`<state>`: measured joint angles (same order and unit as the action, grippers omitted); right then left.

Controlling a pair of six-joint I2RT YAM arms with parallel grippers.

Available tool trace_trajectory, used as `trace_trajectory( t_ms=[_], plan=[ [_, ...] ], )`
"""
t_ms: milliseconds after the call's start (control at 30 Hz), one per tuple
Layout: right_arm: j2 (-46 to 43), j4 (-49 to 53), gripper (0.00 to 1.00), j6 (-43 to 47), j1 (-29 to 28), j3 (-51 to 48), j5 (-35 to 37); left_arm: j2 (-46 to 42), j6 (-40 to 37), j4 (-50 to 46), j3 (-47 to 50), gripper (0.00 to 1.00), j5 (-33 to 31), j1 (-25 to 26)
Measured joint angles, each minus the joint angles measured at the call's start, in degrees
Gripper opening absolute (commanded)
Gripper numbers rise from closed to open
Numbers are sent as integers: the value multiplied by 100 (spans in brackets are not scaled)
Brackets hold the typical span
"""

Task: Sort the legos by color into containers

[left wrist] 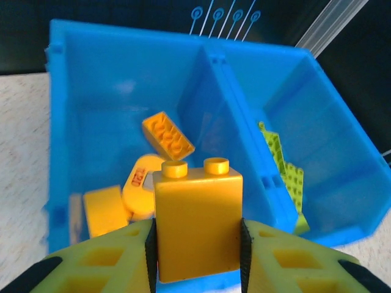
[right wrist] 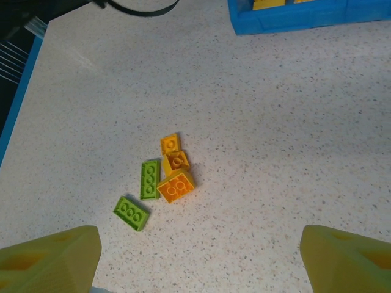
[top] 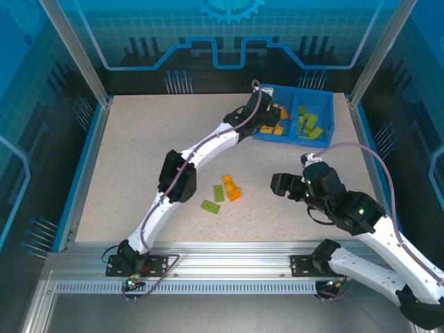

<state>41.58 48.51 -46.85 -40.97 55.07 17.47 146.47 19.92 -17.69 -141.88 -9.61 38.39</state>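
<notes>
My left gripper (left wrist: 197,256) is shut on a tall orange lego (left wrist: 198,223), held above the left compartment of the blue bin (left wrist: 110,73). That compartment holds several orange legos (left wrist: 168,135). Past the divider (left wrist: 235,116), the right one holds green legos (left wrist: 284,174). In the top view the left gripper (top: 267,119) is over the bin (top: 295,141). My right gripper (right wrist: 200,256) is open over bare table, right of a loose cluster: two green legos (right wrist: 131,213) (right wrist: 149,179) and three orange legos (right wrist: 176,186). From above, this cluster (top: 225,193) lies mid-table, left of the right gripper (top: 281,184).
The left arm (top: 180,173) stretches diagonally across the table from its base to the bin. A pinkish-purple cable (top: 361,149) loops over the right arm near the table's right edge. A raised blue border (top: 87,163) rims the table, with an aluminium rail (top: 222,267) at the near edge.
</notes>
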Motion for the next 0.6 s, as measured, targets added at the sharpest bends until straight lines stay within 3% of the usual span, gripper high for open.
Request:
trace_trajectory(
  t_ms=[100,200,400,600],
  plan=[
    [-173,129,86,-87,15,0,35,612,20,7,-809,48,85,-52],
    [-396,205,86,-179,15,-42,59,767,92,7,-885,59,107,-98],
    [-612,291,87,-192,15,-153,79,782,225,9,-876,70,382,-140],
    [-396,308,88,20,63,-151,199,-391,221,223,745,71,1106,-144]
  ],
)
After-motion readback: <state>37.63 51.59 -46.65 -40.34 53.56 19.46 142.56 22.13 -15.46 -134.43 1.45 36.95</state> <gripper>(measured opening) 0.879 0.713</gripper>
